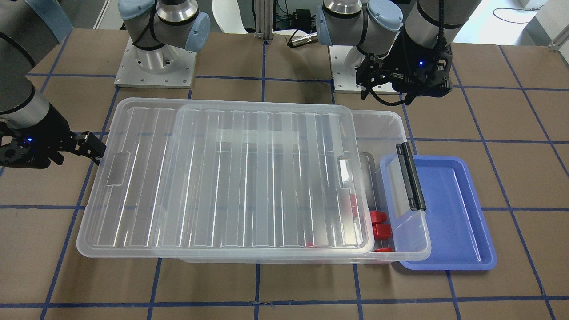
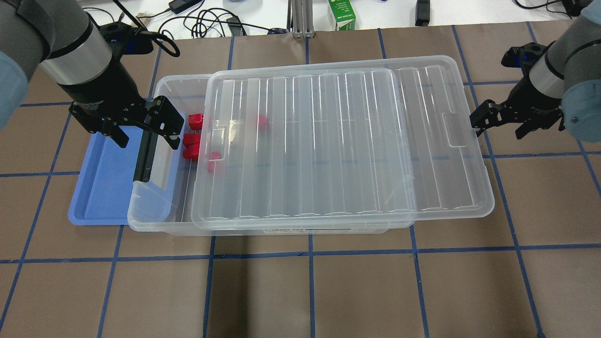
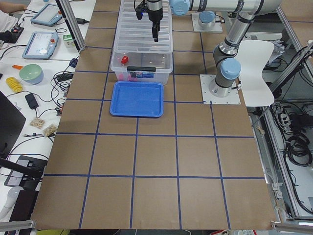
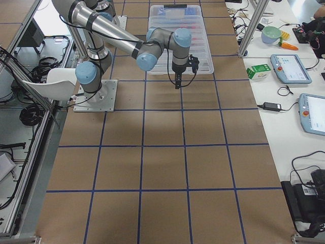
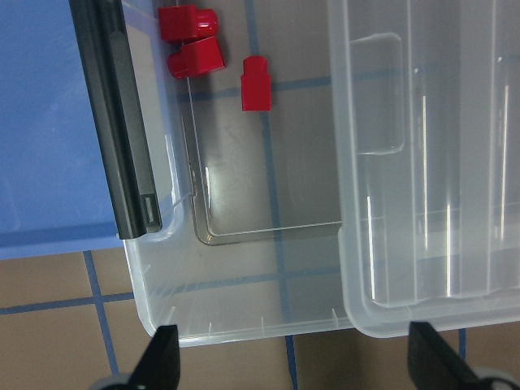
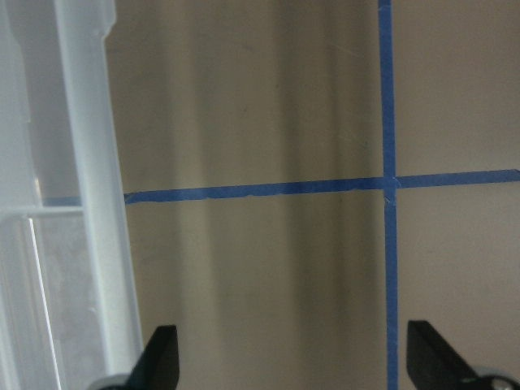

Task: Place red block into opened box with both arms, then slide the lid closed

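Brown taped table (image 2: 310, 291): lid (image 2: 328, 141) rides the box (image 2: 164, 227), overhanging its end by the right gripper (image 2: 497, 129), spread and empty, while red blocks (image 2: 191, 139) lie uncovered inside the box's black-bar end, left gripper (image 2: 148, 141) spread empty above, blue tray (image 2: 101, 188) just beside.

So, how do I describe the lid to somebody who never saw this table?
Find the large clear box in the middle of the table. The lid is the flat clear sheet lying on top, overhanging its end near the right gripper. Unlike the box, it has crosswise ribs and end notches.
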Robot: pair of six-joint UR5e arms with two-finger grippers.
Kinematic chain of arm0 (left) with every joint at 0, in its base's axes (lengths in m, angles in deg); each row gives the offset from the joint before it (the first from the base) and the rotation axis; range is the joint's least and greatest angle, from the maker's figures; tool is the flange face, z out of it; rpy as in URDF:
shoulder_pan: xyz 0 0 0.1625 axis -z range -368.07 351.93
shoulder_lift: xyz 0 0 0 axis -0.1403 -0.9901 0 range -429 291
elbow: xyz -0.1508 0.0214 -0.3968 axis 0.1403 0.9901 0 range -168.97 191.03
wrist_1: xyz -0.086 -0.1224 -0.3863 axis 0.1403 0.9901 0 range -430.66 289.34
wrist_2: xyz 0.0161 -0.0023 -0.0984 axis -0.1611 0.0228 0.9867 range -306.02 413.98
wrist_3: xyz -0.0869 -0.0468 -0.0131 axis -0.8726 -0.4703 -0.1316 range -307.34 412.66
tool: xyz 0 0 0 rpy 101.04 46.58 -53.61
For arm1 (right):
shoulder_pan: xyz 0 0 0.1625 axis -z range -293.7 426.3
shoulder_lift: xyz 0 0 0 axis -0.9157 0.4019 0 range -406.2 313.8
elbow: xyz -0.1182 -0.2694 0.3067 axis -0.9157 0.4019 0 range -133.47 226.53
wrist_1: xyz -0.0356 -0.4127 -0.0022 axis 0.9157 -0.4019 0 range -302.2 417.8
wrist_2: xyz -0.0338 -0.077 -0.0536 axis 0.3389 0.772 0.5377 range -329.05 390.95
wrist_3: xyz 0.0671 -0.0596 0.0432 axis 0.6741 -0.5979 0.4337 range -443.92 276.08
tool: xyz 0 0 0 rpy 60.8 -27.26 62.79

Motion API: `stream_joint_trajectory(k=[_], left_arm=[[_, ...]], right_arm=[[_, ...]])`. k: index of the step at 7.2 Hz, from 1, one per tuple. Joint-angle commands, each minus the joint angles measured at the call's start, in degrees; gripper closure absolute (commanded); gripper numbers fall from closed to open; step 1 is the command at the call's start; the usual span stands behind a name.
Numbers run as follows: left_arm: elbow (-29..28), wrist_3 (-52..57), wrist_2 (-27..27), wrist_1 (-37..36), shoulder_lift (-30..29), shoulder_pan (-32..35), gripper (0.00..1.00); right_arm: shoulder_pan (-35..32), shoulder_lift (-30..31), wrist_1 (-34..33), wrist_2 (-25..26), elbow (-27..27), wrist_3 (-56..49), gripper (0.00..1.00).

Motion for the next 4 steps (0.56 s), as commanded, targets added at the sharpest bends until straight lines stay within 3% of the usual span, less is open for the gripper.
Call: stream_joint_trajectory(k=[1, 4], left_arm=[[-0.1, -0.2, 0.1, -0.3, -0.1, 0.0, 0.0], [-0.1, -0.1, 0.0, -0.3, -0.2, 0.1, 0.0]], right_arm=[[-5.1, -0.1, -1.2, 0.2, 0.0, 5.8, 0.0], [-8.9, -0.5, -2.1, 0.2, 0.0, 11.1, 0.0]])
